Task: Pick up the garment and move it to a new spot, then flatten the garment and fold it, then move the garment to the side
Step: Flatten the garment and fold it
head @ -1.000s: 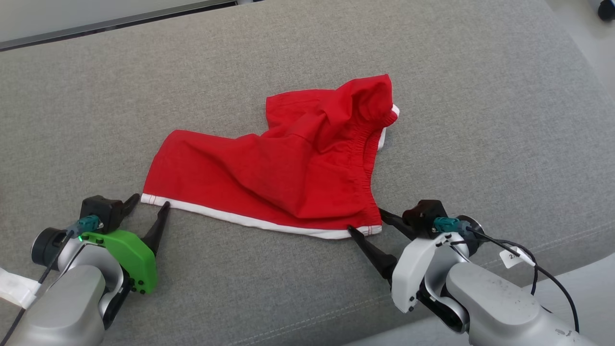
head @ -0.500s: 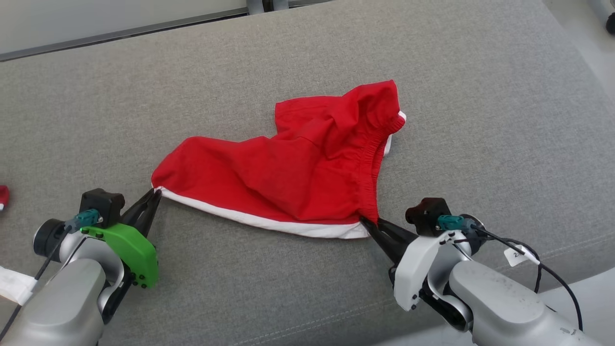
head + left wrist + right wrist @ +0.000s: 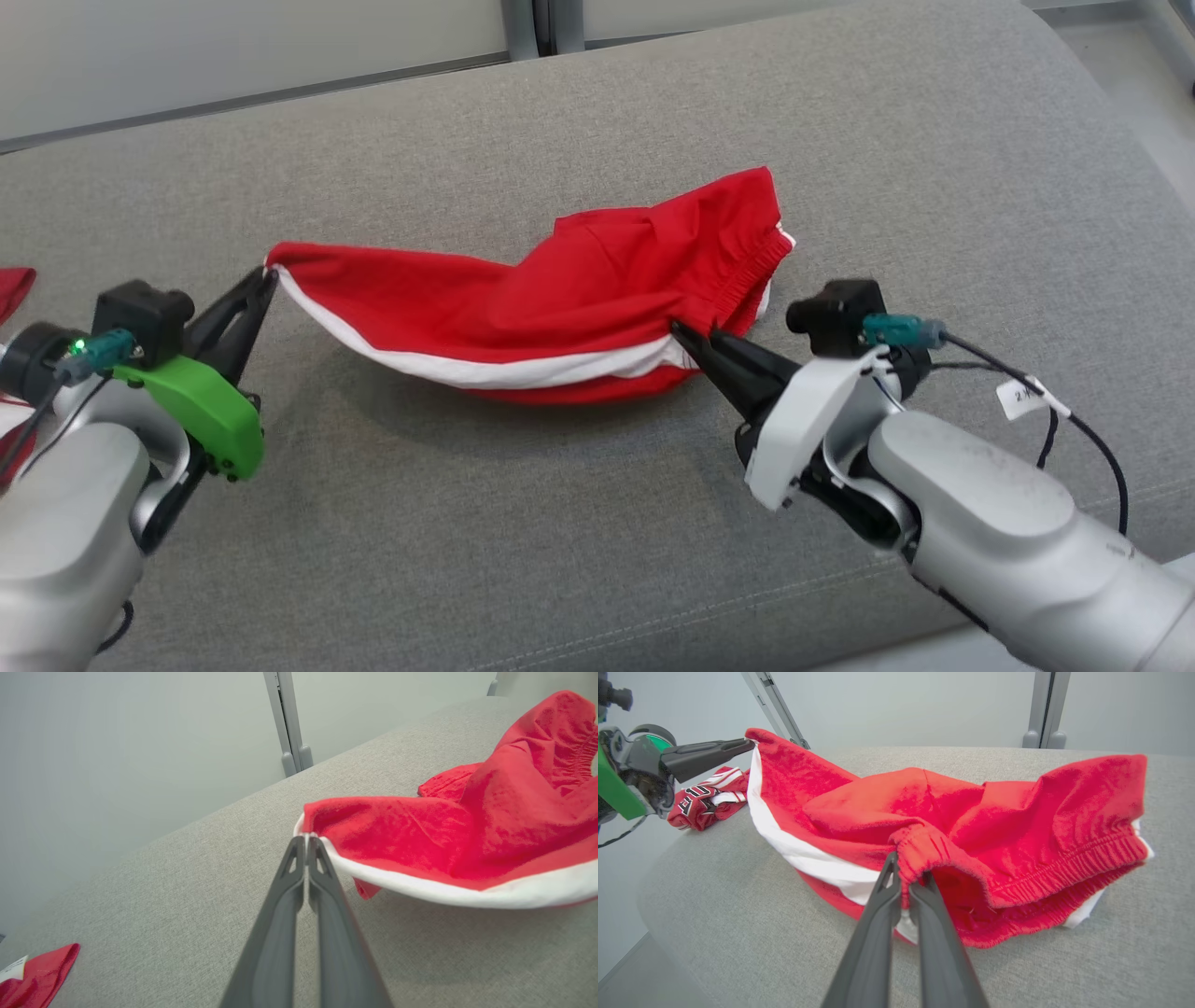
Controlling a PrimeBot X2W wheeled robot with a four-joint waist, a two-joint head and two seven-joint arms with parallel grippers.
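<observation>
The garment (image 3: 569, 289) is a pair of red shorts with a white side stripe and an elastic waistband, partly lifted off the grey cushion (image 3: 597, 523). My left gripper (image 3: 268, 274) is shut on its left corner, where the white trim ends; the left wrist view shows that pinch (image 3: 307, 836) on the garment (image 3: 448, 830). My right gripper (image 3: 680, 330) is shut on the waistband end at the right. In the right wrist view the bunched waistband sits between the fingertips (image 3: 906, 865), and the garment (image 3: 924, 807) sags between the two grips. My left gripper (image 3: 747, 743) shows there too.
A second red garment (image 3: 707, 795) with white lettering lies at the cushion's left end, also seen as red cloth (image 3: 14, 285) and red cloth (image 3: 32, 975). A pale wall with a grey post (image 3: 532, 23) runs behind. The cushion's front edge (image 3: 840, 644) lies close to my right arm.
Both grippers went from open beside the garment's near corners to shut on them, then rose and moved away from me, lifting the white-striped edge off the cushion. The head view has also shifted.
</observation>
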